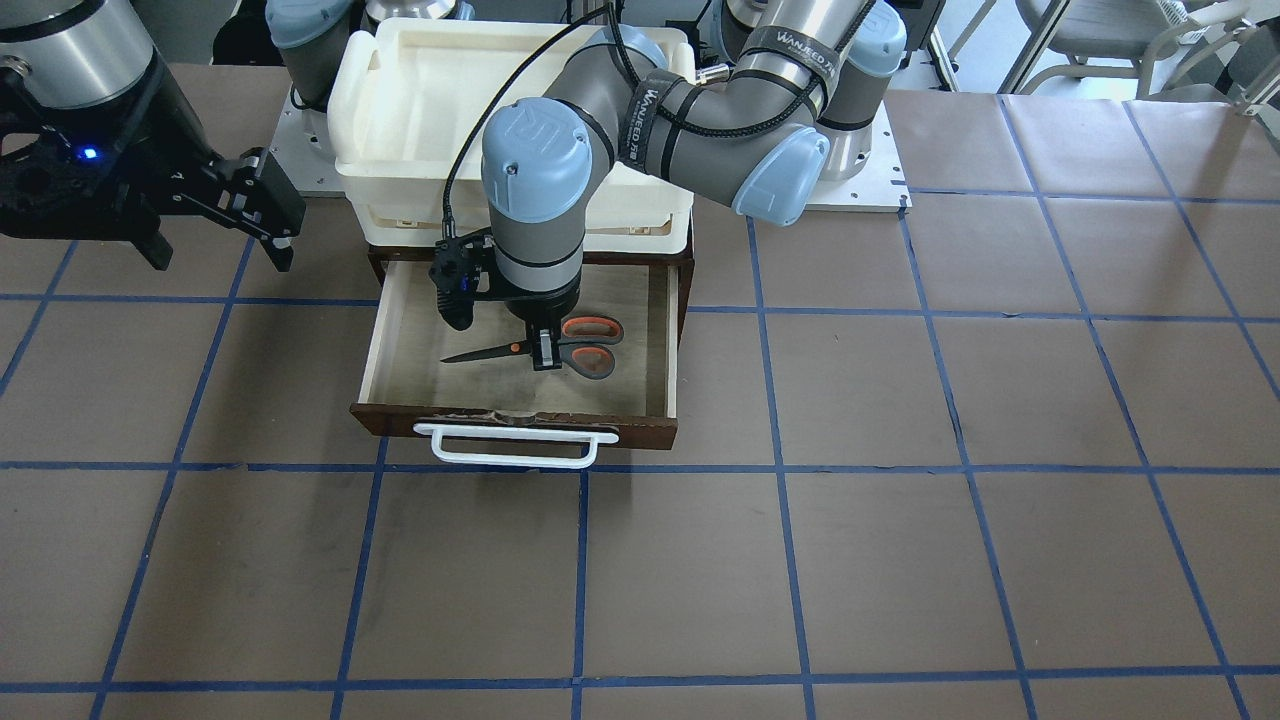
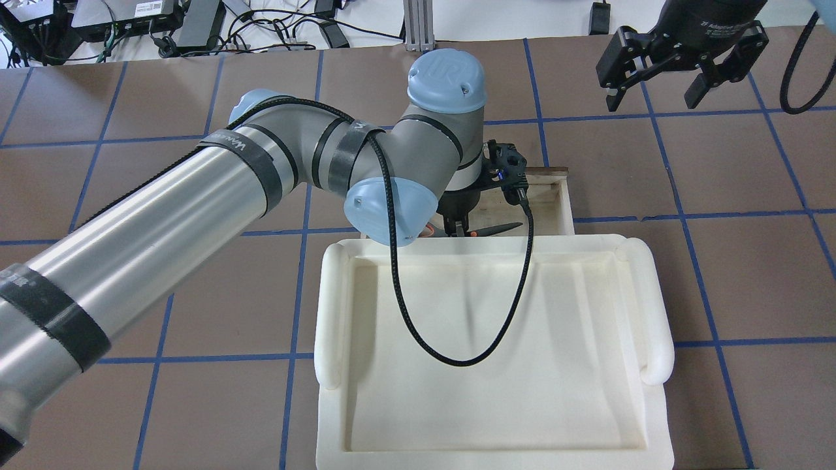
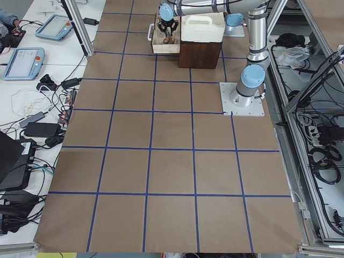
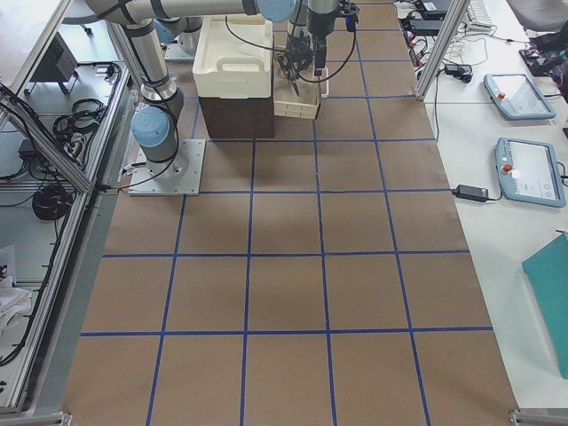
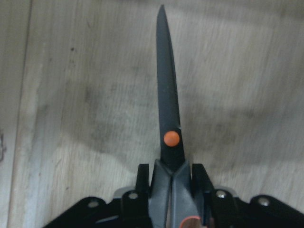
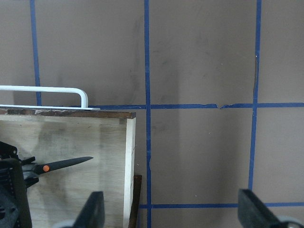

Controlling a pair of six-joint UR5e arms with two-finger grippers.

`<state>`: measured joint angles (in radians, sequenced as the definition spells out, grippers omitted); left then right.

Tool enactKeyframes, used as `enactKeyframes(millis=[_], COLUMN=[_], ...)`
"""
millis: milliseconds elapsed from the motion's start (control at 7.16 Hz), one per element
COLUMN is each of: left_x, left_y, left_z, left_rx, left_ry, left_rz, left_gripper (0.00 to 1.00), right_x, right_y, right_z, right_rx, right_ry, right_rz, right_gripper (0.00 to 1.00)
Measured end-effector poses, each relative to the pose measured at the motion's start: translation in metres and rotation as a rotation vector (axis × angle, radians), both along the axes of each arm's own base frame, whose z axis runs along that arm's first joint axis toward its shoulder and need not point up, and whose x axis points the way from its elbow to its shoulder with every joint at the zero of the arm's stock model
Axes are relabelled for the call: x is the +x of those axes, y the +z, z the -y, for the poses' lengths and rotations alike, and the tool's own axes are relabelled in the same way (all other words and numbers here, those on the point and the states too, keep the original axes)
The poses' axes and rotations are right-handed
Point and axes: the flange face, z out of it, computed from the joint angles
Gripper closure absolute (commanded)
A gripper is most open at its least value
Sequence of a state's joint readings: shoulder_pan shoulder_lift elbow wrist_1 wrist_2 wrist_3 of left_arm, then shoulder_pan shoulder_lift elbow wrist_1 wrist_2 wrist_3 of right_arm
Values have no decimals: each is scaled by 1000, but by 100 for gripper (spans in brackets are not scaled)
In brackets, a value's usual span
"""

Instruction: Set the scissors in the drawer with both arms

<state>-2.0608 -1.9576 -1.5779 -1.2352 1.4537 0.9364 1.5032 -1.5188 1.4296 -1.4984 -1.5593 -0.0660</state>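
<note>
Exterior front-facing: the left end effector opens around the scissors by the pivot, low inside the open drawer. Overhead exterior: the right end effector hangs spread and empty, well apart. Left wrist-mounted: the blades lie close over the drawer floor; contact unclear. Placing step, I judge; next comes lifting clear, then closing the drawer

Cream-white plastic tray, brown table taped in blue squares, cables, teach pendant

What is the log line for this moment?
left tool: opening around scissors, low inside open drawer | right tool: open, empty, beside drawer | scissors being released
</note>
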Motion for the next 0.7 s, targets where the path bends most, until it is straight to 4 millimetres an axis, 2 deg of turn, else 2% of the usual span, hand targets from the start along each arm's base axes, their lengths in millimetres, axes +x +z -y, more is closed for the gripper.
enactKeyframes(millis=[140, 698], left_x=[-5, -8], left_y=[0, 4], left_z=[-2, 0], left_rx=[17, 3], left_ry=[3, -5], left_rz=[-48, -79], left_gripper=[47, 46], right_x=[0, 0], right_y=[-1, -3], right_z=[0, 2], right_rx=[1, 4], right_ry=[0, -3], right_rz=[0, 1], right_gripper=[0, 0])
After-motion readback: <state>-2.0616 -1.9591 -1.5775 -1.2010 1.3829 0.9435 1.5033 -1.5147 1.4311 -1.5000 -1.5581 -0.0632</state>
